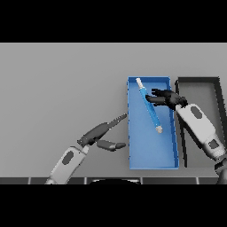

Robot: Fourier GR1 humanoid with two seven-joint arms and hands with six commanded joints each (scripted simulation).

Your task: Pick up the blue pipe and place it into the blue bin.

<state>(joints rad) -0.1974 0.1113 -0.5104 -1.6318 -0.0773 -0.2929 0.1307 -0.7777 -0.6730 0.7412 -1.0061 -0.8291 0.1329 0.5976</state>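
Note:
The blue pipe (151, 108) with white ends lies slanted inside the blue bin (153, 162), its upper end near the bin's far left corner. My right hand (166, 98) reaches in over the bin's right wall. Its fingers are spread and fairly straight, and their tips are at the pipe's right side, not wrapped round it. My left hand (98, 133) hovers open over the table just left of the bin, fingers pointing towards the bin's left wall.
A dark grey bin (201, 84) stands right beside the blue bin, under my right forearm. Grey tabletop (57, 88) stretches to the left and far side.

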